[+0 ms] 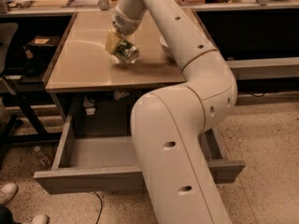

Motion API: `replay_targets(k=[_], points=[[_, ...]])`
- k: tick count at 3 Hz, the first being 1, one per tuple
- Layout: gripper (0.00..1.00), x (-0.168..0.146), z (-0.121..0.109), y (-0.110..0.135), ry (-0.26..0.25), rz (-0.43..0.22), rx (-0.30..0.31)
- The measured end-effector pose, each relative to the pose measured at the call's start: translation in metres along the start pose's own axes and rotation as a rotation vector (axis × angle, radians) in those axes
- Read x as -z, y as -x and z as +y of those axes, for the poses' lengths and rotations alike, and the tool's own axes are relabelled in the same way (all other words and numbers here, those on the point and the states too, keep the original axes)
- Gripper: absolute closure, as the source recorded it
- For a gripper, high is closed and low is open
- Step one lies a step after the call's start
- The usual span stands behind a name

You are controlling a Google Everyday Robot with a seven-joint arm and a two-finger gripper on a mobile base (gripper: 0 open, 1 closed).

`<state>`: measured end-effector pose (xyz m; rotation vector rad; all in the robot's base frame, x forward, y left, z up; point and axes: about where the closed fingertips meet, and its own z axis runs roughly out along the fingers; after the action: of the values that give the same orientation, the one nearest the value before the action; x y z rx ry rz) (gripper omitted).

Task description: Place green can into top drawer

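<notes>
The green can [127, 53] lies tilted on its side, its shiny end facing the camera, just over the tan table [79, 64] with a shadow beneath it. My gripper [119, 45] reaches down from the back and is shut on the green can, its tan fingers [112, 41] against the can's upper left. The top drawer [88, 179] is pulled open below the table's front edge. Its grey inside shows at left, and my arm [177, 143] hides its right part.
A white bowl [165, 46] sits on the table right of the can, mostly hidden by my arm. A black chair [9, 73] stands at left. A bottle [42, 156] and shoes [9, 192] are on the floor at lower left. Cluttered benches run along the back.
</notes>
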<state>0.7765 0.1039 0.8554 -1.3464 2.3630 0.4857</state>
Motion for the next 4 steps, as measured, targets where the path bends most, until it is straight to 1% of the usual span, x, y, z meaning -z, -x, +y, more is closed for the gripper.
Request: replay_targets(k=[1, 2, 3, 4], points=[[1.0, 0.013, 0.008, -0.013, 0.017, -0.011, 0.017], [1.0, 0.039, 0.02, -0.035, 0.018, -0.054, 0.025], [1.0, 0.02, 0.03, -0.05, 0.047, -0.011, 0.02], [1.0, 0.024, 0.039, -0.052, 0.057, -0.004, 0.028]])
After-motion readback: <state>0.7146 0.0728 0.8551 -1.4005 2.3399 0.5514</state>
